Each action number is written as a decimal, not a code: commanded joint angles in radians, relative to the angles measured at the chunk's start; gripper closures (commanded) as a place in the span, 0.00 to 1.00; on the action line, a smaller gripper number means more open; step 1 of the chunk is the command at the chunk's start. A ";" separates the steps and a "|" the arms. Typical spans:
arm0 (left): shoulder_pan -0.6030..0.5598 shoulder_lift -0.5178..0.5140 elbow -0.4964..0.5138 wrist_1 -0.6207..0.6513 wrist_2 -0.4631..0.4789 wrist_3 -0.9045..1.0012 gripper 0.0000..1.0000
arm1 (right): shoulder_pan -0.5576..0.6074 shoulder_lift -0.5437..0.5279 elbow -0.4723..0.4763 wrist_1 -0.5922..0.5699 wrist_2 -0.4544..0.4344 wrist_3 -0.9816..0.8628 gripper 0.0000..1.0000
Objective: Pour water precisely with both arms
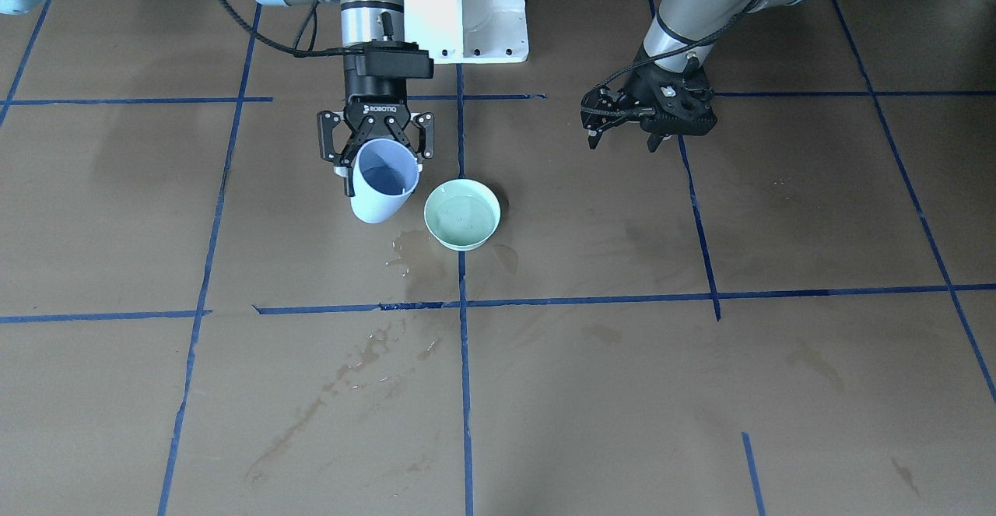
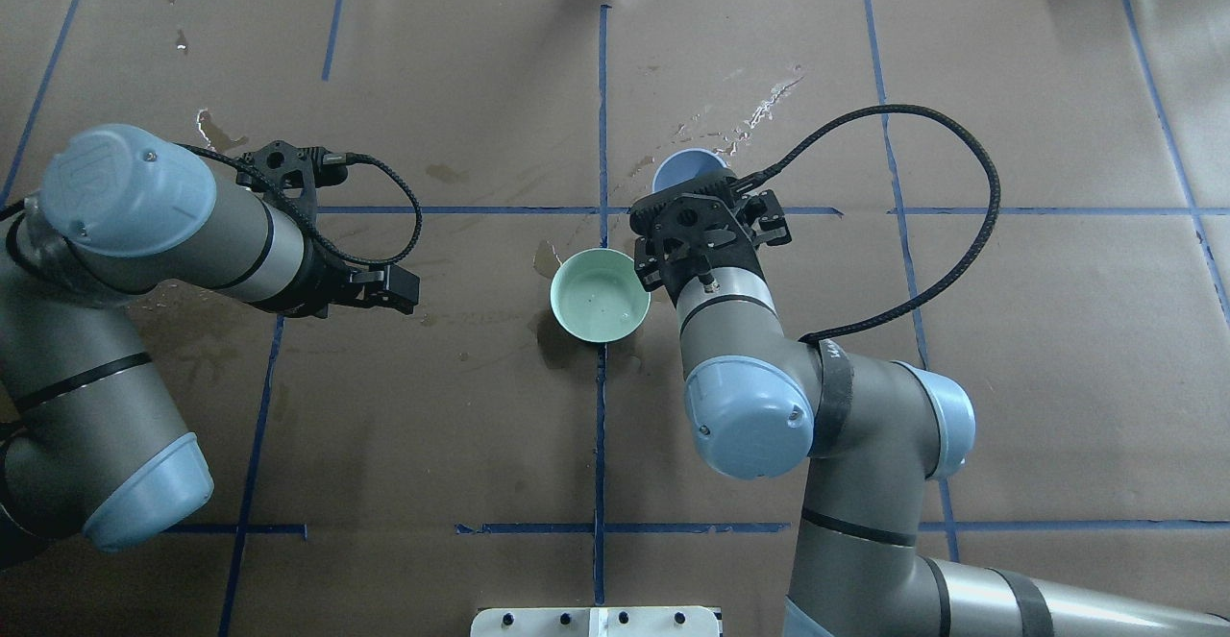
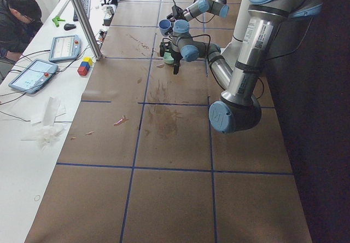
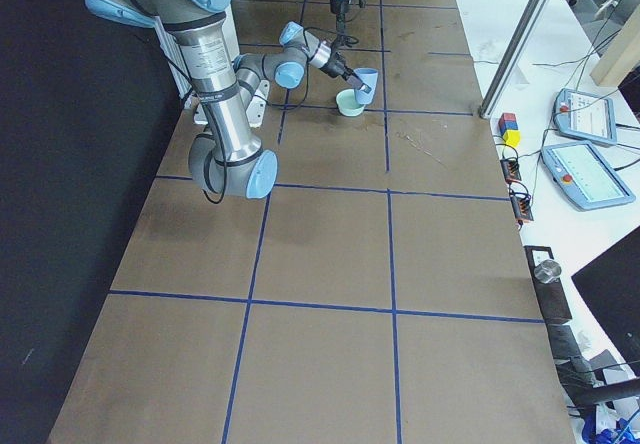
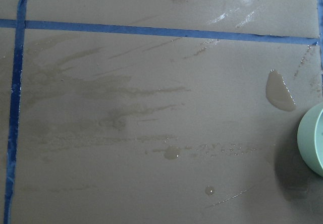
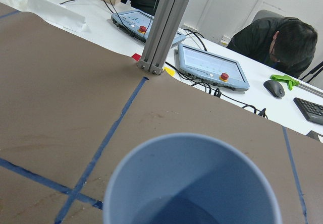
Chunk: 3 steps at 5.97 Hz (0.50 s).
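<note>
brown paper covers the counter (image 1: 778, 391), marked into squares by blue tape lines (image 1: 465, 391). the right arm (image 2: 759, 330) reaches to the middle of the counter, and the right jaws are clamped on the wall of a pale blue cup (image 1: 381, 181). the cup is tilted, its mouth leaning away from the robot's base and its rim higher than the bowl's. some water (image 6: 171, 211) lies in the bottom of the cup as a darker, faintly glinting pool.

just beside the cup, on the side of the centre tape line, stands a mint green bowl (image 1: 461, 214). whether the two touch cannot be told. a shallow sheen of water shows inside the bowl. more water lies spilt on the paper: a small puddle (image 1: 412, 255) in front of cup and bowl, a blob (image 5: 280, 90) near the bowl's rim in the left wrist view, and thin wet streaks farther out.

the left arm (image 2: 192, 233) hangs over bare paper well apart from the bowl. the left jaws stand apart, holding nothing, fingertips pointing down at the counter.
</note>
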 commanded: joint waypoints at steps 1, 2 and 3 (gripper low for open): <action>0.000 0.000 0.000 0.000 0.000 0.000 0.00 | 0.060 -0.125 0.103 0.002 0.066 0.039 1.00; 0.000 0.002 0.000 0.000 0.000 0.000 0.00 | 0.101 -0.185 0.136 0.040 0.136 0.078 1.00; 0.001 0.002 0.001 0.000 0.000 0.000 0.00 | 0.143 -0.277 0.140 0.140 0.172 0.088 1.00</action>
